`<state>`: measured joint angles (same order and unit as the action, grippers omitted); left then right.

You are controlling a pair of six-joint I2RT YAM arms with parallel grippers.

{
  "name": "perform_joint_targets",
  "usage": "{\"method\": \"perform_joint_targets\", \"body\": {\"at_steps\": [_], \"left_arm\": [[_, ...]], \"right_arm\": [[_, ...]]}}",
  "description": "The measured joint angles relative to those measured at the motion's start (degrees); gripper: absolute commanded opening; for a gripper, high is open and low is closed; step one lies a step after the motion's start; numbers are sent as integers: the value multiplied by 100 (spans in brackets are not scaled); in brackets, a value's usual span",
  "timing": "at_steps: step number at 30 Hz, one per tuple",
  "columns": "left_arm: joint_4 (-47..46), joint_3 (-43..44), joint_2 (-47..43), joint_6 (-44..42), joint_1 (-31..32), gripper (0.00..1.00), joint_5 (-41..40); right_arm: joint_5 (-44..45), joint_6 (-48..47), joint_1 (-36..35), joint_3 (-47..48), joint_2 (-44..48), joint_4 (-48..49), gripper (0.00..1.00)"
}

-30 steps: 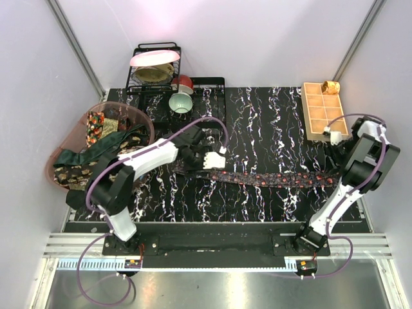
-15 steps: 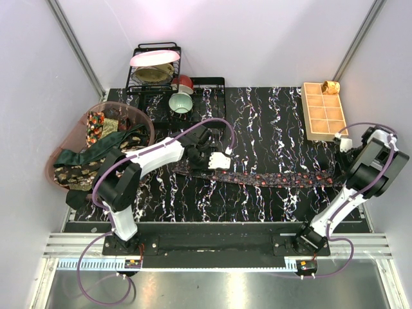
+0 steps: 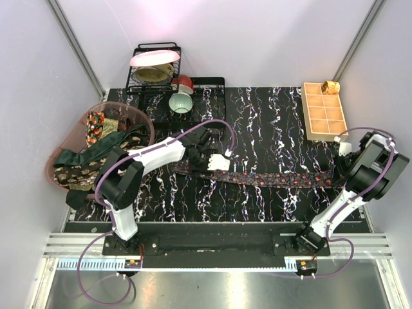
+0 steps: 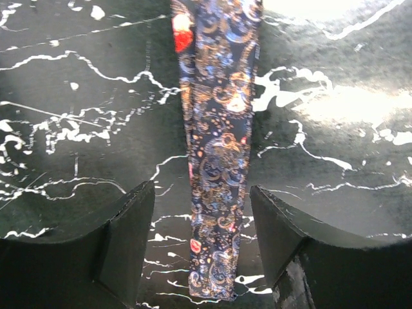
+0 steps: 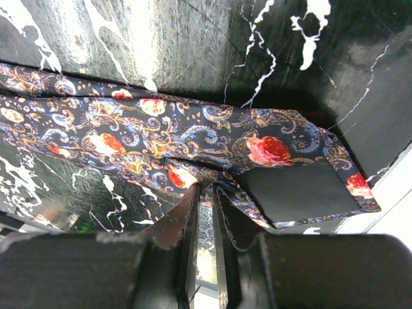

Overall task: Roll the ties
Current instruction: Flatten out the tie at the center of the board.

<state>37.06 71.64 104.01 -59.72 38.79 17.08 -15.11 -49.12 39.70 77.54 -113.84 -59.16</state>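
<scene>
Right arm has swung out toward the table's right edge, and its jaws have closed in since a second ago; the tie [image 3: 277,178] now lies straighter. It runs left to right across the black marbled table [image 3: 270,122].

Round the edges: a pink basket [image 3: 138,111] heaped with spare ties [image 3: 96,151] on the left, a dish rack [image 3: 136,67] at the back, a tan gridded tray [image 3: 324,119] far right. None of them touches the stretched tie.

Right gripper [image 5: 206,199] is nearly closed, nipping a fold of fabric at the wide end, where the dark lining shows. Left gripper [image 4: 201,192] stands wide, straddling the narrow end, fingers clear on either side.

From above, both wrists cover the tie's ends. A small brownish lump [image 3: 331,87] in the tray's far corner is too small to name.
</scene>
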Motion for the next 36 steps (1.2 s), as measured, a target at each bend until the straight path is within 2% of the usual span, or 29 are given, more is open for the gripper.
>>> {"method": "perform_joint_targets", "body": {"at_steps": [4, 13, 17, 25, 36], "left_arm": [[96, 0, 11, -157, 0, 60, 26], [146, 0, 297, -404, 0, 57, -92], [254, 0, 374, -490, -2, 41, -164], [297, 0, 372, -503, -72, 34, -170], [363, -2, 195, -472, -457, 33, -160]], "right_arm": [[13, 50, 0, -37, 33, 50, 19], [46, 120, 11, -31, 33, 59, 19], [74, 122, 55, -24, 33, 61, 19], [227, 140, 234, 2, 31, 131, 18], [376, 131, 275, 63, -2, 151, 19]]}}
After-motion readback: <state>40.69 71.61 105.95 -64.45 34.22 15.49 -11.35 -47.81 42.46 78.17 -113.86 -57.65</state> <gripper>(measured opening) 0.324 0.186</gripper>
